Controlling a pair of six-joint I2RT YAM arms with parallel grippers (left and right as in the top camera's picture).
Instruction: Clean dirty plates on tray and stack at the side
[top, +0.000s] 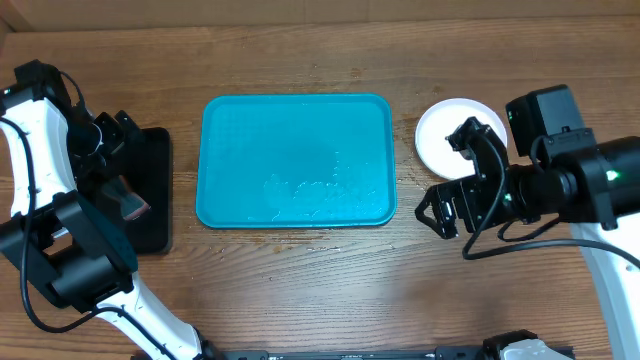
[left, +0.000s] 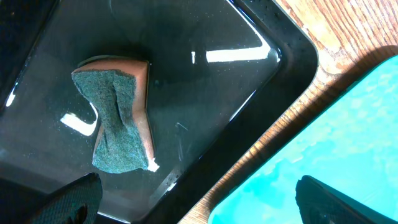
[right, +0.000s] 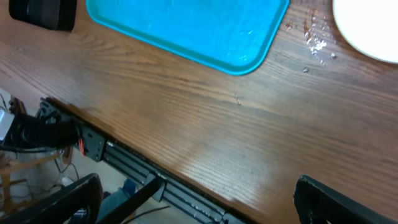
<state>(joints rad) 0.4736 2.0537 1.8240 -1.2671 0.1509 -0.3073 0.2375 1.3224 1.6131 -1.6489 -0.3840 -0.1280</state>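
My right claw (right: 200, 202) hangs over bare wooden tabletop (right: 205, 130) with its fingers spread wide and nothing between them. The small round white plastic plate (top: 448, 132) lies on the wood beyond this claw and off to one side, well apart from the fingertips. It sits just beside the short edge of the large turquoise-blue rectangular plastic tray (top: 295, 130) and not on it. Only the plate's white top face shows; I cannot tell whether anything lies under it. Ahead of the claw on the other side is the tray's rounded near corner. A few water drops (right: 317, 42) glint on the wood between that corner and the plate.

My left claw (left: 199, 202) is also spread wide and holds nothing. It hovers above the smaller black rectangular tray (left: 273, 93). A sponge with a green scouring face and an orange body (left: 118, 118) lies ahead of it in that tray, nearer to one finger. Under the other finger is a corner of the turquoise tray, its surface wet.
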